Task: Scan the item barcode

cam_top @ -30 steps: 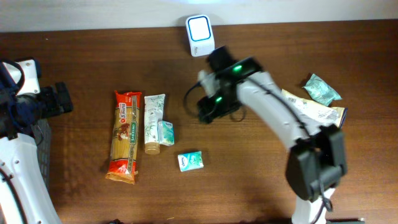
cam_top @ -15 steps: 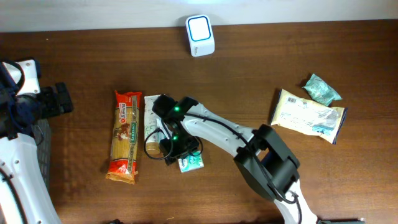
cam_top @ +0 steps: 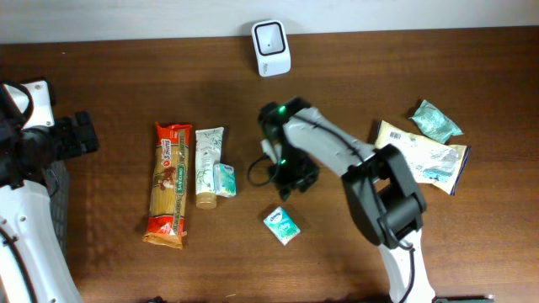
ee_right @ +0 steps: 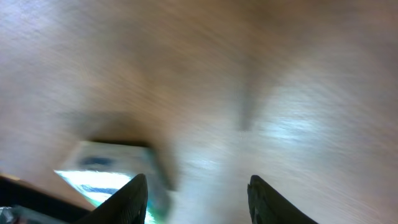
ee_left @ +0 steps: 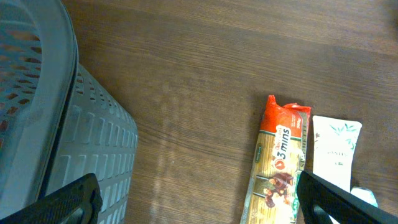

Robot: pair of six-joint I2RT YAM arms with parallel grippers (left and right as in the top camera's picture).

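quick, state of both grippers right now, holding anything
left gripper: open wide, holding nothing
right gripper: open, nothing between the fingers; the tissue pack lies apart from it

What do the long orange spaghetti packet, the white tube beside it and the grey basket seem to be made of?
Long orange spaghetti packet: likely glossy plastic film, given its crimped end and sheen. White leaf-printed tube: probably soft matte plastic, flat-sealed end. Grey perforated basket: apparently rigid moulded plastic, with regular slots.

Grey perforated basket (ee_left: 93,155) — brown wooden table (ee_left: 186,68)
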